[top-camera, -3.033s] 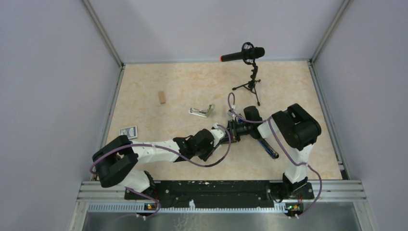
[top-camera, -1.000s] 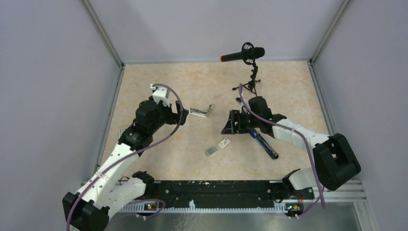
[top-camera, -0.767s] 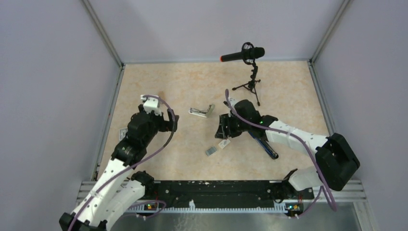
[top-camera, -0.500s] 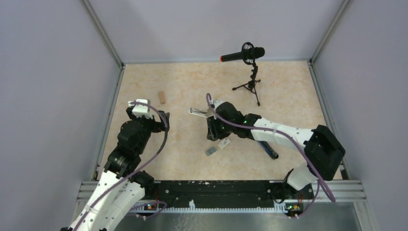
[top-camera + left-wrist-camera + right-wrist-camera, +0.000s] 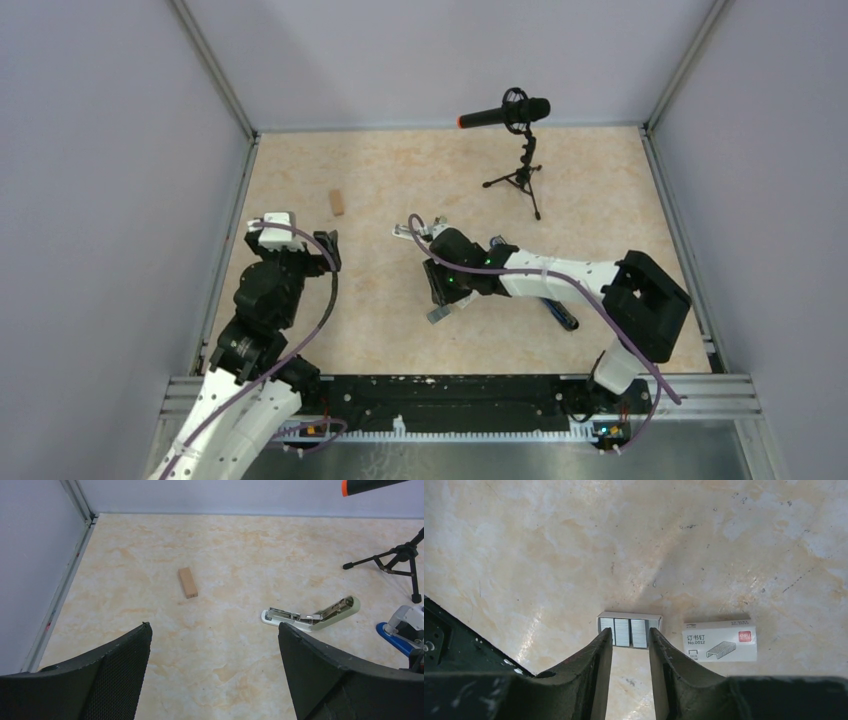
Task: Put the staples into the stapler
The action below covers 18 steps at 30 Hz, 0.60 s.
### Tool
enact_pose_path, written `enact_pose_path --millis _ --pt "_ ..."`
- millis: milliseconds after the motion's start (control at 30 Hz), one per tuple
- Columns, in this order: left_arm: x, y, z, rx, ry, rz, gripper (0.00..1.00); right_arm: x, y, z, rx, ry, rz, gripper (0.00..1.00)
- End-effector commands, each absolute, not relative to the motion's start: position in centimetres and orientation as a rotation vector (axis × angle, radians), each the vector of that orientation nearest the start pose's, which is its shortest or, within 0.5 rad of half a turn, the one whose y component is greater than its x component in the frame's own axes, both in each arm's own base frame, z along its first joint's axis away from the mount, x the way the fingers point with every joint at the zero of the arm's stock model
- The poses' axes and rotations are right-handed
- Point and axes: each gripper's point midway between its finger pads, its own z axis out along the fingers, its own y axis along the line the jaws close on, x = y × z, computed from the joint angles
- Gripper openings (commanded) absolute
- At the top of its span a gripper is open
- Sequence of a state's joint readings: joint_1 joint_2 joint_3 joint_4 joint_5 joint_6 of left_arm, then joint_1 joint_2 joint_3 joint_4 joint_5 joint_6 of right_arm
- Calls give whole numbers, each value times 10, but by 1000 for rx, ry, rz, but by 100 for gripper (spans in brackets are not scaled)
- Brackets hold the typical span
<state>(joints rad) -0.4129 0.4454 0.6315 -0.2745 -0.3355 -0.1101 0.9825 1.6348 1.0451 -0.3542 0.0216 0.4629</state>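
The pale grey-green stapler [image 5: 312,620] lies hinged open on the table, and in the top view my right arm partly covers the stapler [image 5: 403,232]. The staples show in the right wrist view as grey metal strips in a small open tray [image 5: 630,630], with their white box [image 5: 720,640] lying beside it on the right. My right gripper [image 5: 630,632] points down at the tray with its jaws part open. A gap shows between its fingertips, which straddle the middle strips. In the top view the tray [image 5: 438,314] sits just below my right gripper [image 5: 441,296]. My left gripper [image 5: 214,625] hangs wide open and empty at the left.
A brown wooden block [image 5: 337,203] lies at the back left. A microphone on a black tripod [image 5: 520,180] stands at the back. A blue bar with a black end [image 5: 562,314] lies under my right arm. Metal rails edge the table.
My right arm swung left and nearer until its gripper stood over the staples, its jaws part open. My left arm drew back to the left, away from the stapler, still open.
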Motion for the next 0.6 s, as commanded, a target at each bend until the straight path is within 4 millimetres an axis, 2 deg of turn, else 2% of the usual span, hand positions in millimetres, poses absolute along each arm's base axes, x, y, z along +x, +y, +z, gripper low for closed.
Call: enact_pose_path --millis 0,200,567 --pt "249 -44 281 -57 1604 -109 99 208 344 77 -681 2484 545 32" --pt "252 -48 276 -38 1619 -116 99 203 340 68 -696 2505 520 31" --pt "251 -45 279 -48 1608 -107 99 200 341 62 -730 2514 478 29"
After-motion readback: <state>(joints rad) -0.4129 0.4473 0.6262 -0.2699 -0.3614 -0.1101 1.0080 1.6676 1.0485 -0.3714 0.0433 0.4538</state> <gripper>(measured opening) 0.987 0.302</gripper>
